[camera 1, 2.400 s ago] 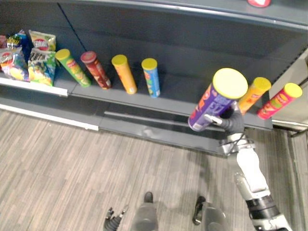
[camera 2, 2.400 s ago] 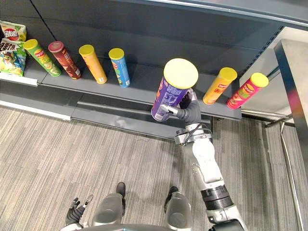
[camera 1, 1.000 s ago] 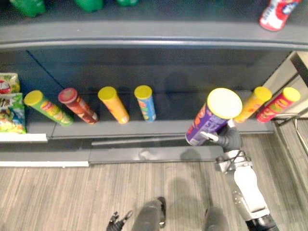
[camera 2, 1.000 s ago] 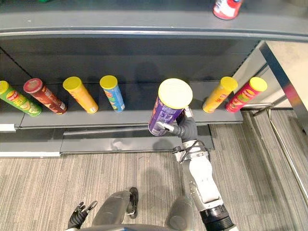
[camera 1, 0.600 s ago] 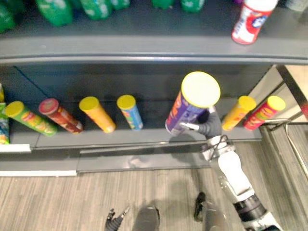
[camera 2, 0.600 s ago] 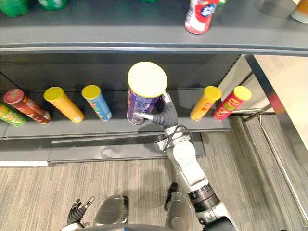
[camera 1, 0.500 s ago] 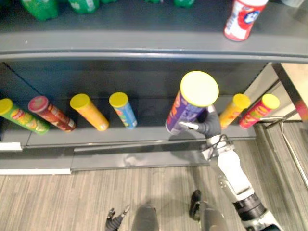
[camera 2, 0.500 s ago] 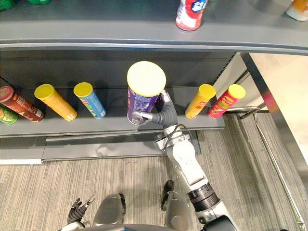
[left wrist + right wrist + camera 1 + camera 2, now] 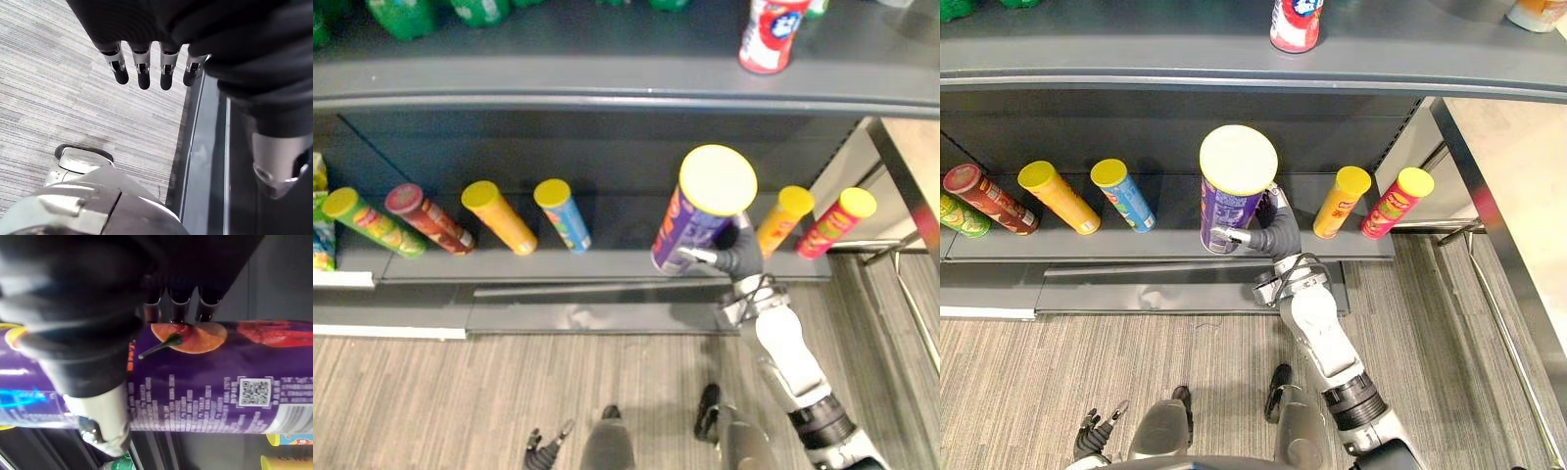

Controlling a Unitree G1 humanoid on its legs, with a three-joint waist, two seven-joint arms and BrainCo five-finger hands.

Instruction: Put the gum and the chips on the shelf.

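My right hand (image 9: 1280, 235) is shut on a purple chips can (image 9: 1232, 193) with a pale yellow lid, holding it upright with its base still in the air above the front of the lower shelf (image 9: 1185, 247), in the gap between the blue can (image 9: 1125, 197) and the orange can (image 9: 1341, 203). In the right wrist view the fingers (image 9: 180, 294) and thumb (image 9: 105, 418) wrap the purple can (image 9: 205, 377). My left hand (image 9: 546, 450) hangs low near the floor, its fingers (image 9: 143, 71) straight and holding nothing.
More chips cans stand along the lower shelf: green (image 9: 370, 223), dark red (image 9: 429, 219), yellow-orange (image 9: 498, 217) and blue (image 9: 562, 214) at the left, orange (image 9: 783, 221) and pink-red (image 9: 835, 223) at the right. A red-white canister (image 9: 769, 34) and green bottles (image 9: 409, 16) sit on the upper shelf (image 9: 607, 83).
The whole picture has shifted as the camera moved. The purple can stays in my right hand and has come closer to the shelf, its base still above the shelf's front.
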